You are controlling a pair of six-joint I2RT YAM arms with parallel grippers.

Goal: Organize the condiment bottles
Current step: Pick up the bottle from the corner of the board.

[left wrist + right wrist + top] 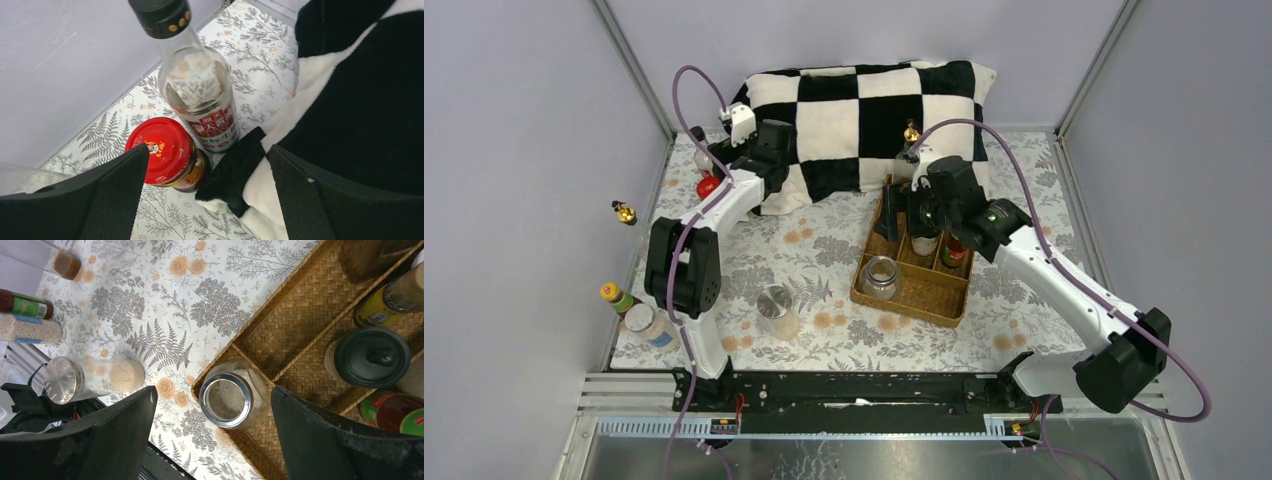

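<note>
Glass, so probably heavy, slick and breakable, the red-lidded jar [164, 156] stood beside a black-capped bottle [200, 95] under the wide-spread, empty left gripper [207, 160], best clasped around its body.

I'm looking into a lab test cell: plain grey panels [514, 150] close in the cloth-covered table [824, 260] from 9 to 3 o'clock, and a metal mounting rail [854, 388] runs along 6 o'clock.
</note>
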